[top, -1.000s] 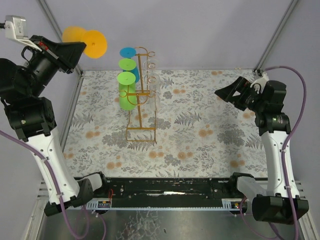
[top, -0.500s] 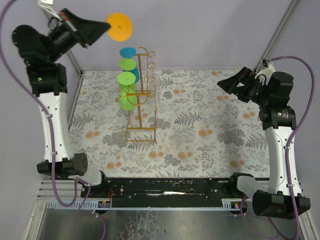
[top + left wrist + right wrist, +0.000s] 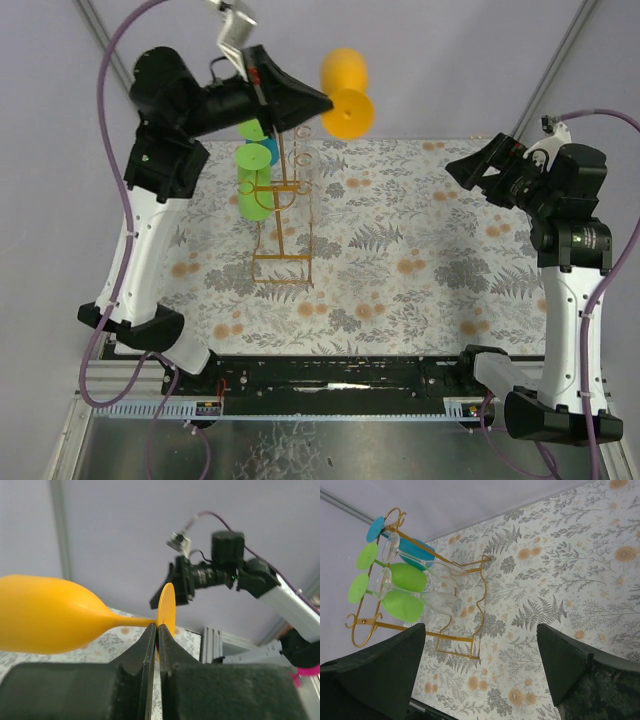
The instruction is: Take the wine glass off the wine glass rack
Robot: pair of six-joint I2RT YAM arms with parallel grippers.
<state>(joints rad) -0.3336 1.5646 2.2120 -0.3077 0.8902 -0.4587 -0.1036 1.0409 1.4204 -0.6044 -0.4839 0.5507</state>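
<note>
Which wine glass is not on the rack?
The orange wine glass, held by its foot in the left gripper. The blue, green and clear glasses hang on the wine glass rack.

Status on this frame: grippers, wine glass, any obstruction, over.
Left gripper shut on orange wine glass foot; glass aloft, off the wine glass rack. Right gripper open, empty, off to the side. Nothing in the way.

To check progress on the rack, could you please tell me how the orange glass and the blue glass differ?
The orange glass is clamped at its foot in the shut left tool, clear of the rack; the blue glass hangs on it. The orange glass lies sideways in the air; the blue glass hangs foot up. Both are opaque stemmed glasses.
</note>
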